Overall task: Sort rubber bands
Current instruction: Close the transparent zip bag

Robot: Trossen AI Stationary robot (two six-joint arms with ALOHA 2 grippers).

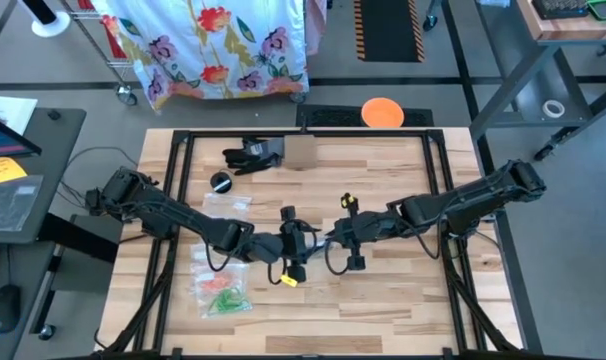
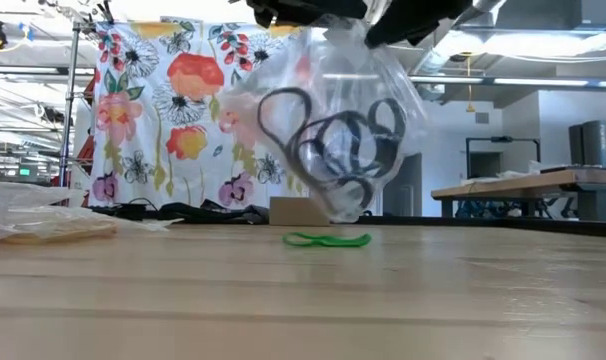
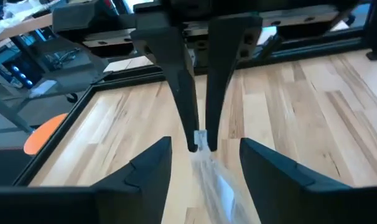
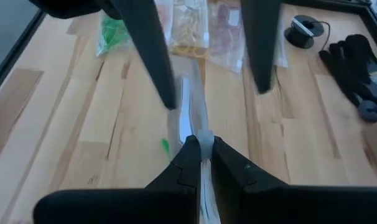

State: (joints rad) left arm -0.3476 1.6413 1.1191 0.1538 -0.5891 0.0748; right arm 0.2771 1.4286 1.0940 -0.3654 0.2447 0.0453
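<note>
I have the two arms meeting over the middle of the tabletop point(image 1: 383, 300), with a clear zip bag point(image 2: 328, 120) hanging between them above the wood. My right pincer point(image 4: 201, 144) is pinched shut on the bag's top edge; that wrist view shows both fingers closed on the clear plastic. My left pincer point(image 3: 201, 163) faces it with its fingers part open on either side of the bag, gripping nothing.

In the low view, several dark rubber bands point(image 2: 338, 140) sit inside the hanging bag, so I judge the dark batch to be largely bagged. At the near left of the tabletop lie a few more clear bags point(image 1: 221, 285): one holds green bands point(image 1: 226, 300), and the right wrist view shows a yellowish lot point(image 4: 190, 28) and a reddish lot point(image 4: 224, 28) in bags beside it. Those colours look mostly sorted too.

What is left, as far as I can see: one green band point(image 2: 327, 239) lies loose on the wood under the hanging bag, well apart from the green bag, and it needs picking up. The dark bag is not yet set down with the others. I cannot tell whether any bag is sealed, or whether more strays lie hidden under the arms.
</note>
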